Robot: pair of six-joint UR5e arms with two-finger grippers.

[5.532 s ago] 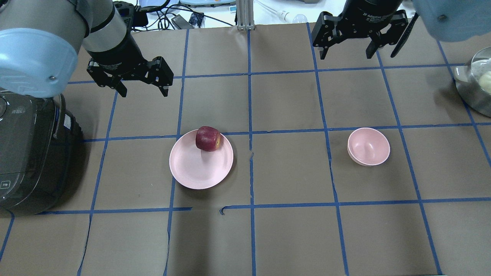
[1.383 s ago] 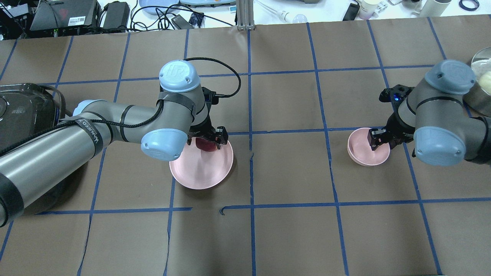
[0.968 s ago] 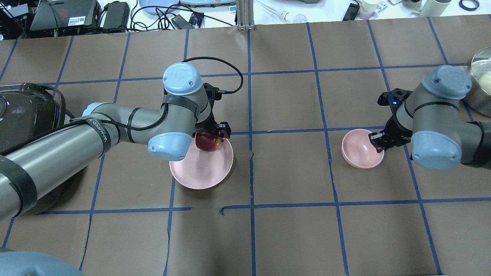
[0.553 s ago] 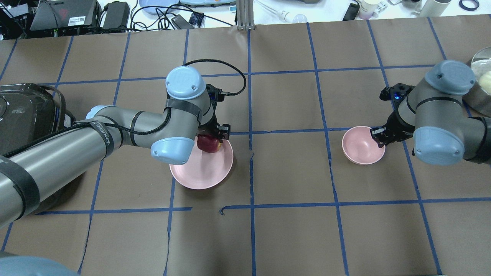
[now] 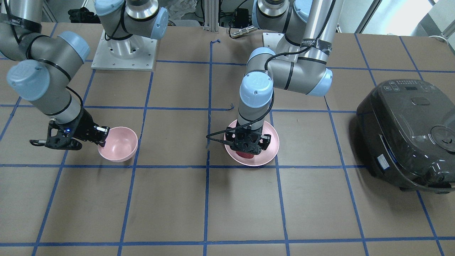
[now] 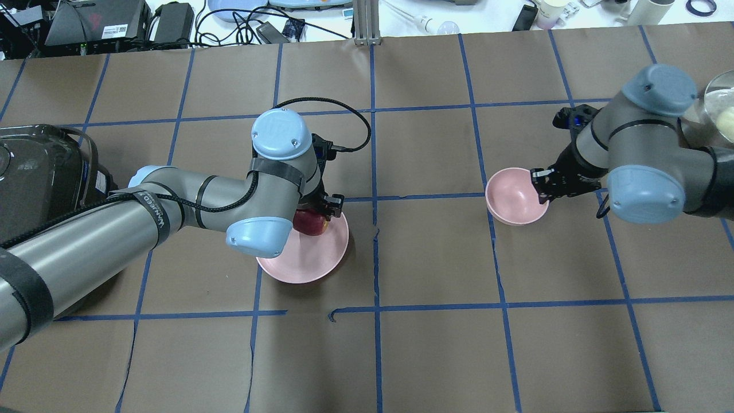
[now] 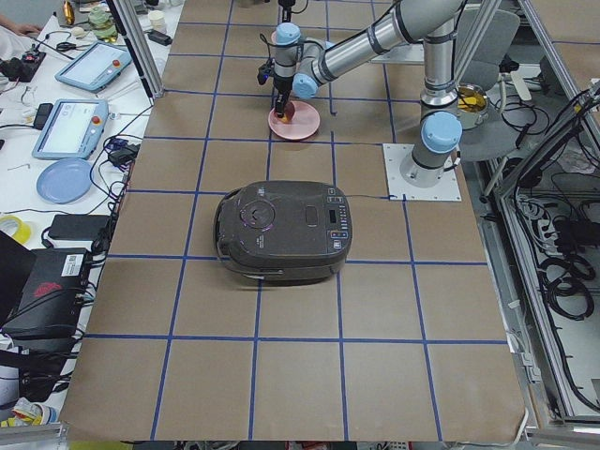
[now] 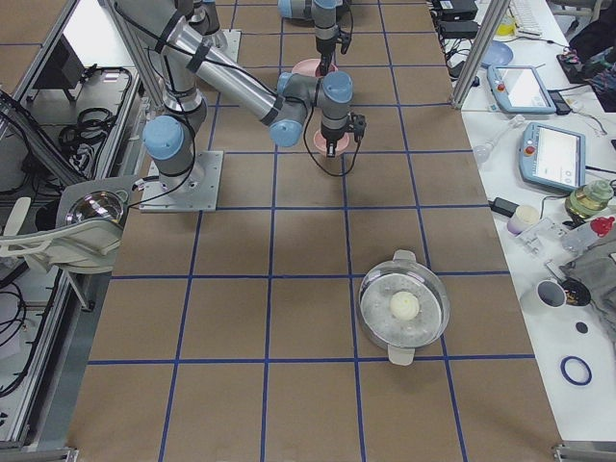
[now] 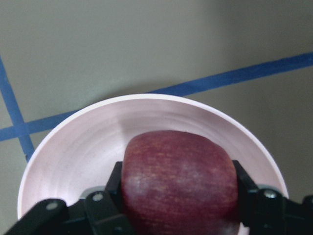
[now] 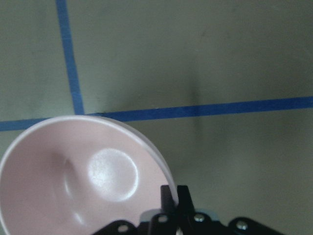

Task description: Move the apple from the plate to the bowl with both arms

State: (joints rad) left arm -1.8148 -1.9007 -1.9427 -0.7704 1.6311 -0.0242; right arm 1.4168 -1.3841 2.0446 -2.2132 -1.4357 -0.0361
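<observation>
The dark red apple [image 6: 310,223] sits at the far edge of the wide pink plate [image 6: 304,261]. My left gripper [image 6: 312,215] is shut on the apple from above. The left wrist view shows the black fingers [image 9: 111,182] pressed against both sides of the apple [image 9: 180,180], with the plate [image 9: 88,142] under it. I cannot tell whether the apple still touches the plate. My right gripper [image 6: 542,186] is shut on the right rim of the small deep pink bowl [image 6: 513,198]. The right wrist view shows the jaws pinching the rim of the bowl [image 10: 73,176]. The bowl is empty.
A dark rice cooker [image 6: 40,172] stands at the table's left end, beside my left arm. A steel pot with a glass lid [image 6: 719,109] stands at the far right edge, behind my right arm. Brown paper with blue tape lines covers the table between plate and bowl.
My right gripper has carried the bowl leftward and farther from the robot, toward the table's middle. My left gripper has come down and shut on the apple over the plate.
</observation>
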